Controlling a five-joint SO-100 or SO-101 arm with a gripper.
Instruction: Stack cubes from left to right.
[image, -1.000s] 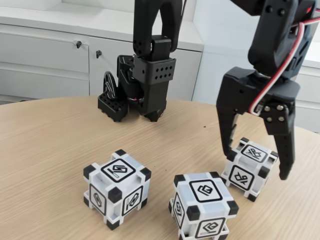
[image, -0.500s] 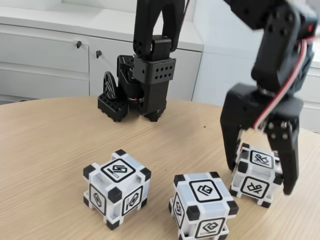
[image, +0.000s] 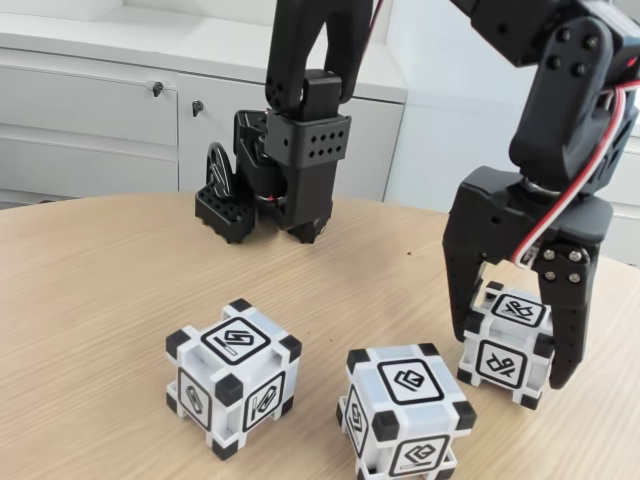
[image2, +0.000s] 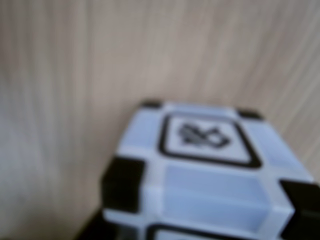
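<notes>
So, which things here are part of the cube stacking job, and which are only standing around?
Part of the job:
- left cube
- middle cube
- right cube, between the fingers of the gripper; also seen in the wrist view

Only standing around:
- white cabinets behind

A blurred cube (image2: 207, 175) sits on the wooden table (image2: 60, 100).
</notes>
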